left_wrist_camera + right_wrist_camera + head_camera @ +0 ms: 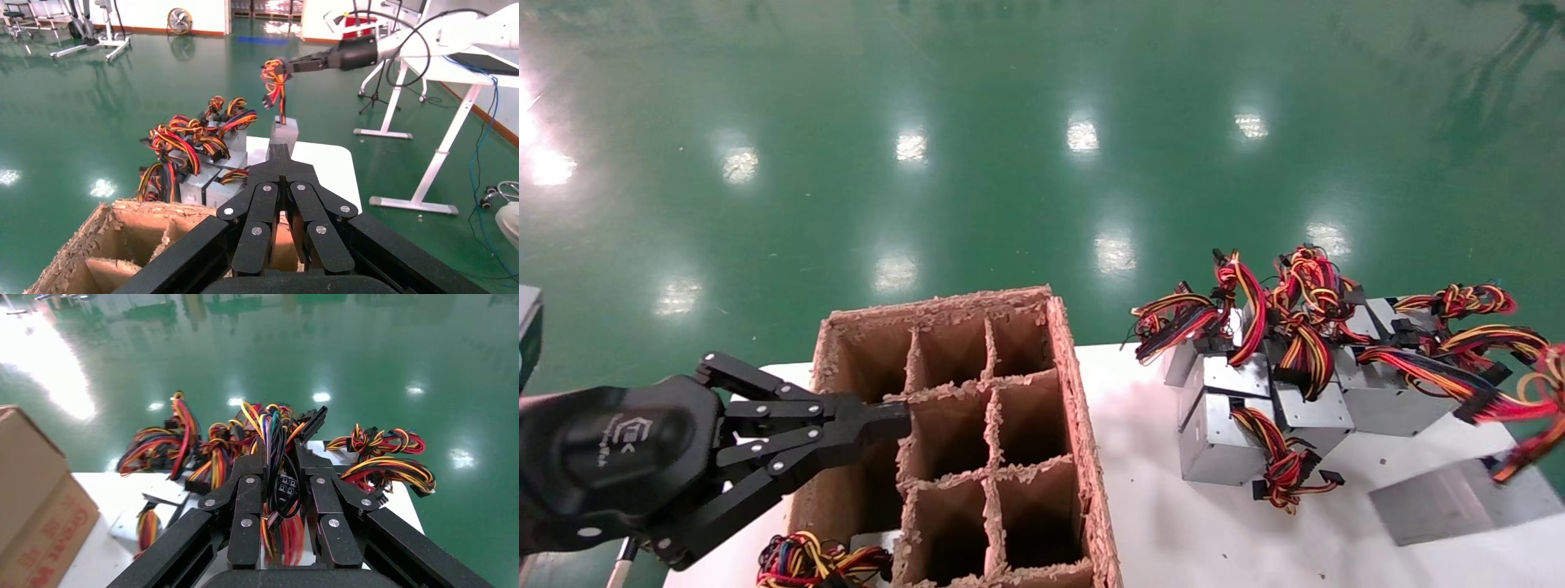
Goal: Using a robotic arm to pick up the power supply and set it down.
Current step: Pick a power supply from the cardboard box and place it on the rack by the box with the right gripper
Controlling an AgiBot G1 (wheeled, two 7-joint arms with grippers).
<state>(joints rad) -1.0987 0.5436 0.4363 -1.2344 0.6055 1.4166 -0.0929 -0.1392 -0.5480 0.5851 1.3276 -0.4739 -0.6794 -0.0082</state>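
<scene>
One power supply (283, 130) hangs by its wire bundle (278, 478) from the right gripper (279, 454), clamped on the wires above the tabletop's right edge. Lift done; lowering gently should follow. Roughly six more supplies (1283, 384) remain piled nearby. Left gripper (878, 415), fingers together, hovers over the cardboard box (1079, 392).

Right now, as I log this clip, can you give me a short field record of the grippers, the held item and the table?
Left gripper: fingers shut, empty, over the brown divided cardboard box
Right gripper: fingers shut on the red, yellow and black wire bundle
Held item: silver-grey sheet-metal power supply, hanging by those wires
Remaining stock: pile of similar grey power supplies
Surface: white table
</scene>
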